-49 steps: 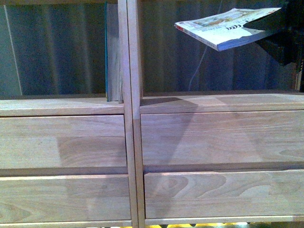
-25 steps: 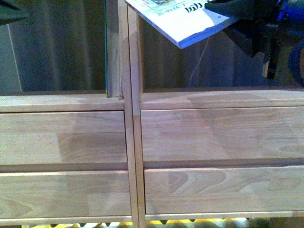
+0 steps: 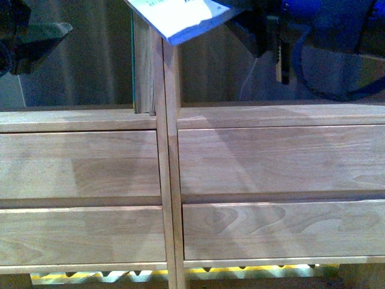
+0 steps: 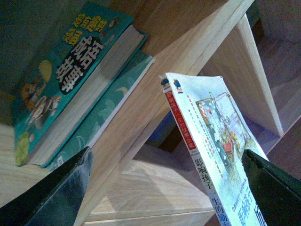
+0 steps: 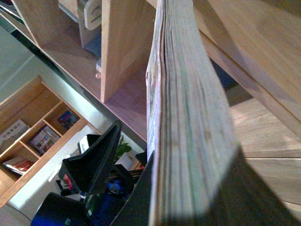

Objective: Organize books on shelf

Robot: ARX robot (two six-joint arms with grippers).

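Observation:
My right gripper is shut on the thin white-covered book and holds it tilted at the top of the front view, its corner over the shelf's central divider. The right wrist view shows the book's page edge clamped between the jaws of the gripper. My left gripper is open at the upper left. In the left wrist view the white book's red-and-white spine lies between the open fingers. A thick teal book leans against the divider in the left compartment, with a thinner teal one beside it.
Four plain drawer fronts fill the shelf below the open compartments. A teal book edge stands against the divider in the front view. A darker cabinet with other books shows far off in the right wrist view.
The white book has moved left and up, from the right compartment to over the central divider. My left gripper has come into view at the upper left.

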